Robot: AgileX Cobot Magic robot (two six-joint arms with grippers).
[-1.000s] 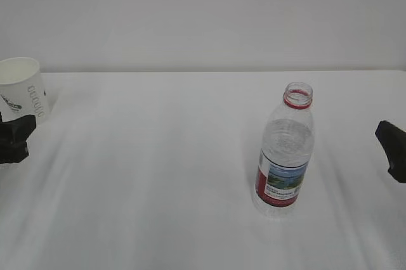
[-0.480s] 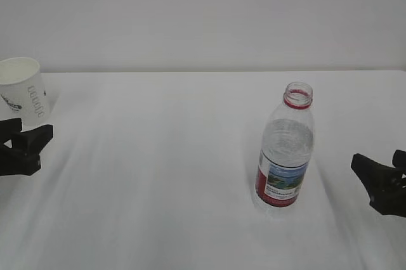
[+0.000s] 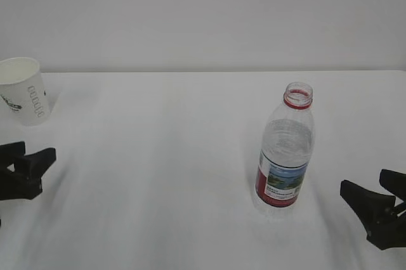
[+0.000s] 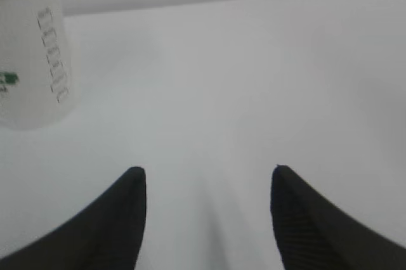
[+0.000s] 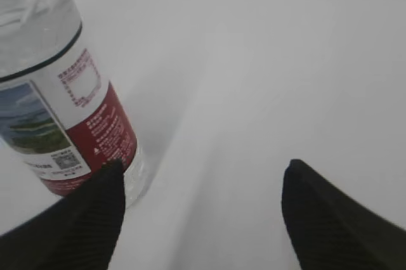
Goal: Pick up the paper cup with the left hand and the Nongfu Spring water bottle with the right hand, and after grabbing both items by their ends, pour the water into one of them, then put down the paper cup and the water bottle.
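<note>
risk: bottle uncapped, tall; right gripper jaw tip near its base, a nudge could topple it and spill water. cup light, far left on surface, easily knocked; inside hidden. left gripper near cup. left gripper part open, right open, both empty. bottle mid-right, upright, water near shoulder.

White paper cup, red-labelled clear bottle

White paper cup stands upright far left; uncapped bottle upright centre-right.
</note>
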